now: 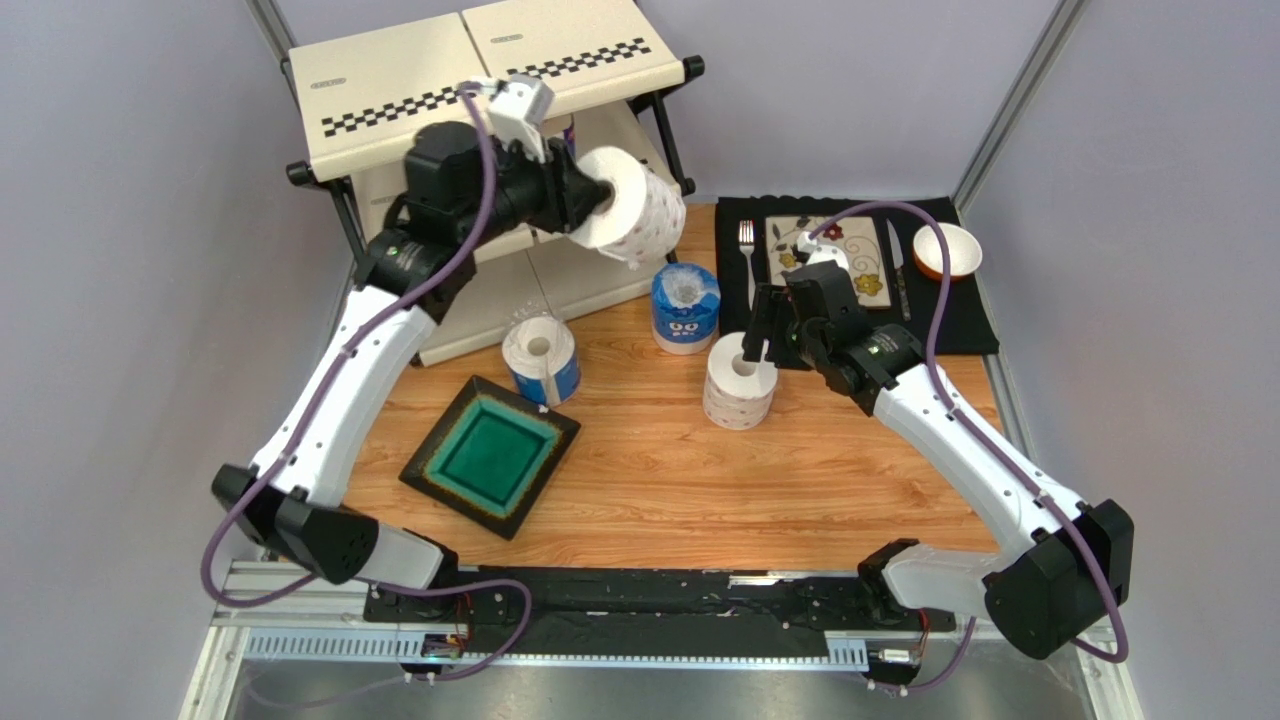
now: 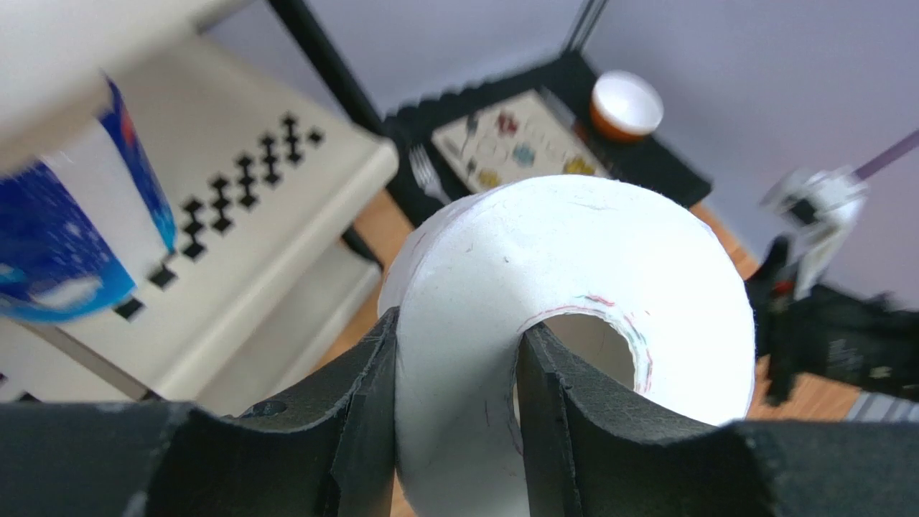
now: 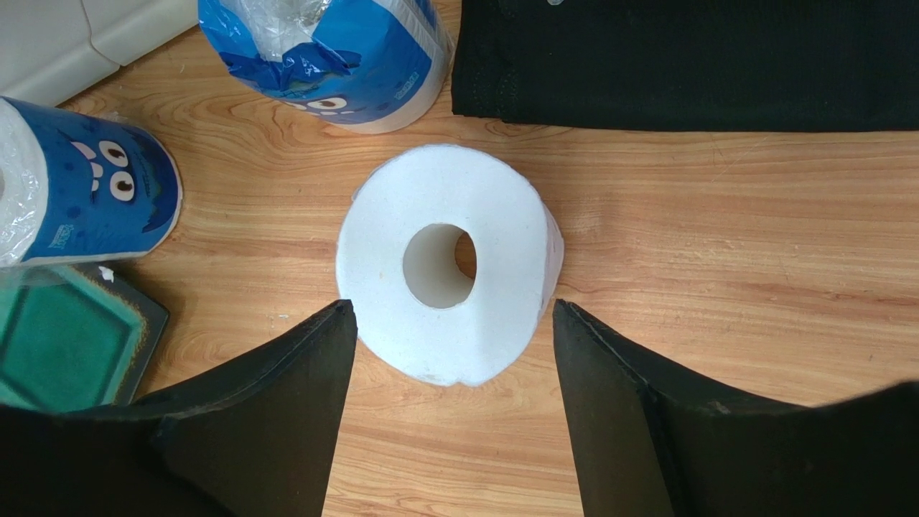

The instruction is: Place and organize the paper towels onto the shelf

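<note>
Rolls in view numbered five, each a short white cylinder with a hollow core; the held roll [image 1: 631, 203], faintly patterned and with a thin red line round its core rim, hung on its side in the air just beside the right end of the shelf [image 1: 451, 75]; the left gripper [image 1: 591, 195] was clamped on its wall, one finger [image 2: 361, 420] outside and the other inside the core; the bare roll [image 1: 741, 380] stood upright on the table [image 1: 842, 480]; the right gripper [image 1: 762, 338] hovered over it, jaws wide apart on either side, gripping nothing; the far blue roll [image 1: 685, 308] and the near blue roll [image 1: 541, 360], both in blue-printed wrap, stood upright to its left; the fifth roll [image 2: 65, 226], also blue-wrapped, sat on a shelf tier; one green dish [image 1: 492, 455] lay near left; one black mat [image 1: 962, 323] lay far right.
</note>
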